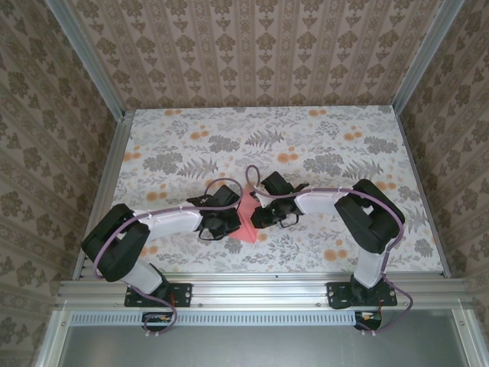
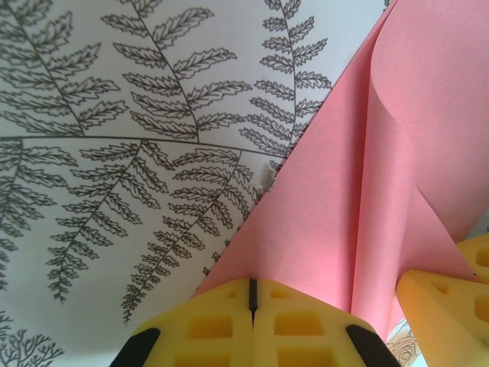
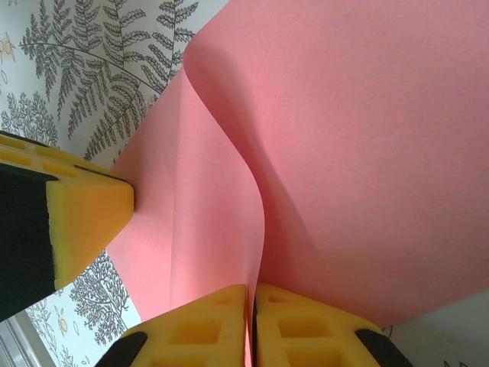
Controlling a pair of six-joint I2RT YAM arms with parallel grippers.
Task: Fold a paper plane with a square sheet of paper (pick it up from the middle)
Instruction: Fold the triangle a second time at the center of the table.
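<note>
Right pincer [image 3: 253, 297] pinching curled pink sheet [image 3: 367, 153], left pincer [image 2: 252, 289] closed

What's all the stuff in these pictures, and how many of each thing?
pink paper: one, salmon pink, front middle of the table, partly curled over, between the two hands.
table: one, white with grey leaves and orange flowers, under everything.
walls: three, beige flowered wallpaper, at the left, back and right.
metal frame: one, silver, along the table's front edge.
cables: purple, one along each arm.
left arm, right arm: two, black and white, bolted at the front edge.
left hand: one, yellow fingers, shut, tips against the paper.
right hand: one, yellow fingers, shut on the paper.
</note>
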